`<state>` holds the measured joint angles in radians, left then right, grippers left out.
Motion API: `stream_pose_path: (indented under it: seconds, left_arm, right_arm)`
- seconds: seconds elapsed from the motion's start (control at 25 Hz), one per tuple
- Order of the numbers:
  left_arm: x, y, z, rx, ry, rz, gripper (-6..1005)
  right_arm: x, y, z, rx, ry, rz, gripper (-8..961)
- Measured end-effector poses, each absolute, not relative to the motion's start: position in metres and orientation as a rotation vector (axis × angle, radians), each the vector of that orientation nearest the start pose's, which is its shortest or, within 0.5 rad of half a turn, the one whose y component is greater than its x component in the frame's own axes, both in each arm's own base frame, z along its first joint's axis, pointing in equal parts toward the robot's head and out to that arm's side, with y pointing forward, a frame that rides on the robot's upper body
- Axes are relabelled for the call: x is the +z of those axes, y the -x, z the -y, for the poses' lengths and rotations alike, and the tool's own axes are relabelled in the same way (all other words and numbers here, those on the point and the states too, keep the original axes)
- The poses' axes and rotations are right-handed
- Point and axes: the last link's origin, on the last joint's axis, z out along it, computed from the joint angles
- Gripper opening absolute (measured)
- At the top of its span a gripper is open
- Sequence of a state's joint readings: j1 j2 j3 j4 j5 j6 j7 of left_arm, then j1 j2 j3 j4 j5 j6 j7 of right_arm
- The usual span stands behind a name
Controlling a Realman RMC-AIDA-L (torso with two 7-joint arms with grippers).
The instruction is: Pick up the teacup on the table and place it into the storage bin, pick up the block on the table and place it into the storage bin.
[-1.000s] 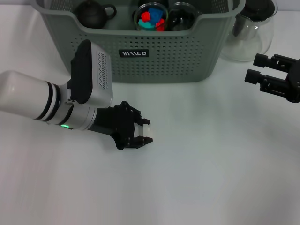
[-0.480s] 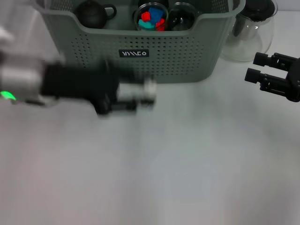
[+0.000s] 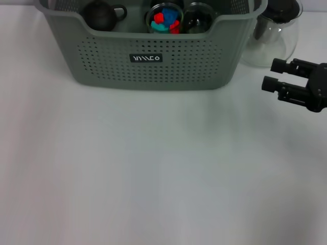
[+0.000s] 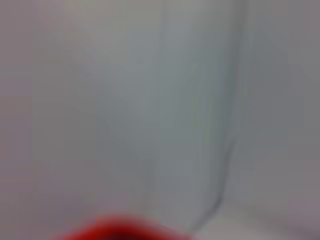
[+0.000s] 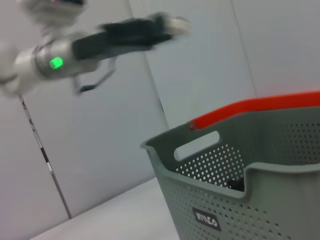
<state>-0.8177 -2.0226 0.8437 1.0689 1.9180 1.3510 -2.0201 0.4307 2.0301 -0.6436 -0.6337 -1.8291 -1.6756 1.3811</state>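
Note:
The grey-green storage bin (image 3: 153,61) stands at the back of the table; it also shows in the right wrist view (image 5: 225,170). Inside it are a dark round cup with a handle (image 3: 100,14), a glass cup of red and blue blocks (image 3: 164,19) and an empty-looking glass cup (image 3: 199,18). My left gripper (image 5: 170,26) is out of the head view; the right wrist view shows it raised high above the bin, blurred, with a small white block (image 5: 179,23) at its tip. My right gripper (image 3: 273,75) is open and empty at the right of the bin.
A clear glass pitcher with a black lid (image 3: 276,30) stands right of the bin, just behind my right gripper. A red edge (image 5: 260,104) shows behind the bin's far rim. The left wrist view is a grey blur.
My left arm has risen from the table in front of the bin, carrying the white block, and has left the head view. My right gripper has shifted slightly left.

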Motion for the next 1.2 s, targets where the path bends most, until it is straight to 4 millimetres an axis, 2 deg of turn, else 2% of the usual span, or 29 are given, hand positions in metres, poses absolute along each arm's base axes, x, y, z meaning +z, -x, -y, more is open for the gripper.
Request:
stream_pose_path:
  seconds: [0.04, 0.08, 0.12, 0.28, 0.44, 0.56, 0.76, 0.88, 1.0, 1.12, 1.2]
  left_arm:
    - [0.074, 0.09, -0.448, -0.618, 2.57, 0.586, 415]
    - [0.074, 0.09, -0.448, -0.618, 2.57, 0.586, 415]
    - [0.048, 0.08, -0.47, -0.332, 2.557, 0.633, 415]
    - [-0.004, 0.087, -0.486, 0.016, 2.498, 0.605, 414]
    - [-0.039, 0.095, -0.486, 0.124, 2.444, 0.543, 414]
    - [-0.044, 0.096, -0.486, 0.134, 2.419, 0.555, 415]
    - [-0.034, 0.089, -0.486, 0.06, 2.415, 0.601, 442]
    - [-0.012, 0.083, -0.481, -0.138, 2.418, 0.662, 518]
    - [0.033, 0.086, -0.462, -0.505, 2.379, 0.654, 625]
    - [0.079, 0.103, -0.419, -0.963, 2.363, 0.53, 747]
    - [0.103, 0.114, -0.391, -1.206, 2.354, 0.429, 840]
  right_arm:
    - [0.034, -0.28, -0.308, 0.936, 2.592, -0.686, 681]
    - [0.032, -0.279, -0.308, 0.929, 2.602, -0.686, 681]
    - [0.03, -0.278, -0.308, 0.923, 2.611, -0.685, 681]
    - [0.024, -0.276, -0.309, 0.909, 2.628, -0.687, 682]
    - [0.023, -0.276, -0.31, 0.903, 2.627, -0.687, 683]
    - [0.023, -0.276, -0.31, 0.903, 2.627, -0.689, 683]
    - [0.024, -0.277, -0.309, 0.902, 2.624, -0.692, 682]
    - [0.025, -0.278, -0.309, 0.904, 2.619, -0.692, 682]
    - [0.025, -0.278, -0.31, 0.907, 2.616, -0.69, 682]
    - [0.026, -0.278, -0.309, 0.909, 2.612, -0.69, 682]
    - [0.026, -0.278, -0.309, 0.909, 2.613, -0.684, 681]
